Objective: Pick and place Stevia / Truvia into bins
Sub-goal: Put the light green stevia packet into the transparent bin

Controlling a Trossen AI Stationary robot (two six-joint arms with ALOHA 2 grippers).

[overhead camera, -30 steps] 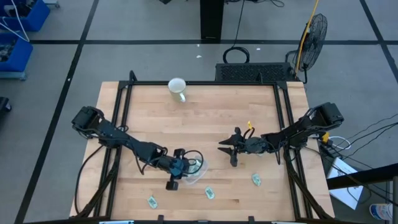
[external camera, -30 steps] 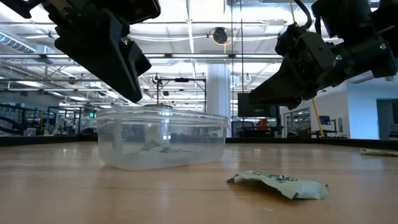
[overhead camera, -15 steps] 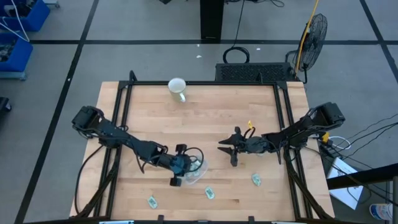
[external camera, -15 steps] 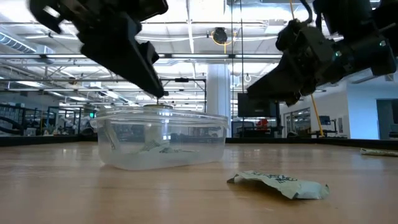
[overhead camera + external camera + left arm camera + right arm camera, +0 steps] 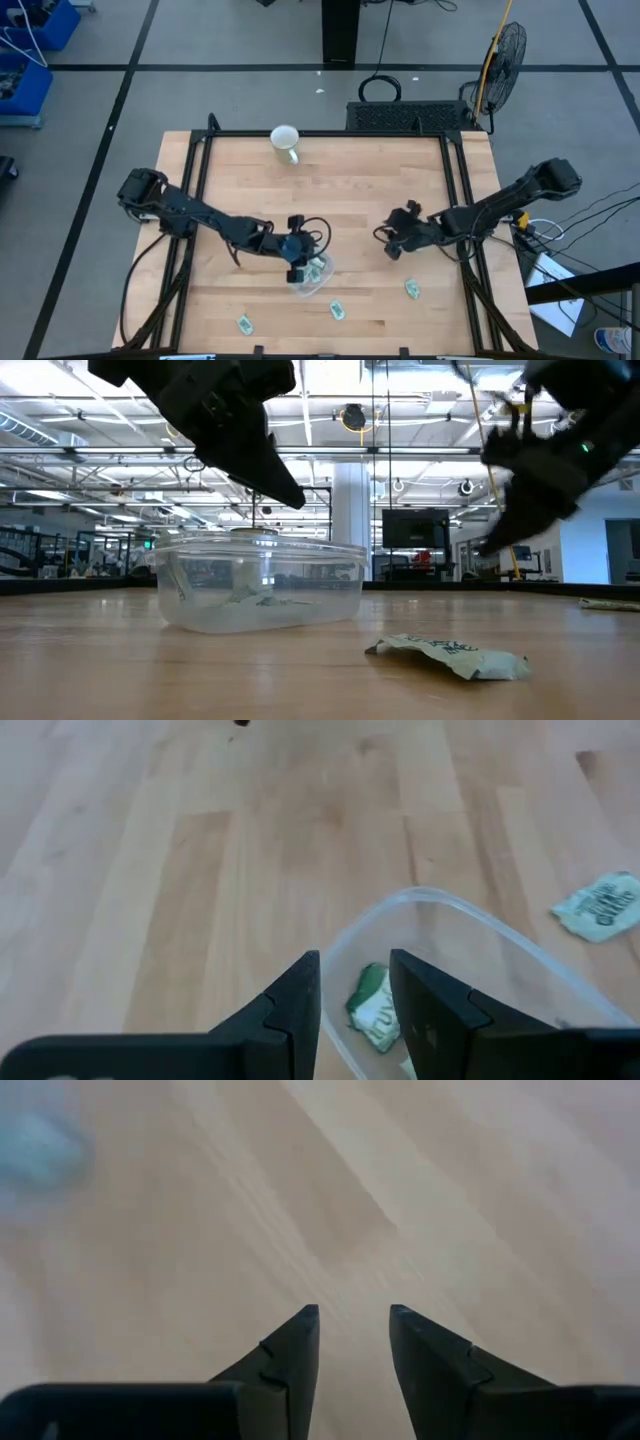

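The see-through bin (image 5: 312, 274) stands on its base on the wooden table, with green-and-white Stevia sachets (image 5: 375, 1010) lying inside it. My left gripper (image 5: 303, 255) hangs open just above the bin's rim (image 5: 440, 905), holding nothing. Three more sachets lie flat on the table near its front edge: one (image 5: 244, 323) at the left, one (image 5: 338, 310) in the middle and one (image 5: 411, 288) at the right. My right gripper (image 5: 389, 244) hovers open over bare wood right of centre, tilted downward, nothing between its fingers (image 5: 290, 1350).
A white mug (image 5: 285, 142) stands at the table's far edge. A black metal frame (image 5: 200, 160) runs along the table's sides. The low view shows a crumpled sachet (image 5: 450, 656) lying in front of the bin (image 5: 260, 585). Bare wood lies between the two grippers.
My left gripper has swung from the bin's near-left side toward the table's far and right edges, and now stands over the bin's rim. My right gripper has drawn back toward the table's right edge and tipped further downward. The bin and the sachets on the table have stayed in place, but one more sachet now leans inside the bin.
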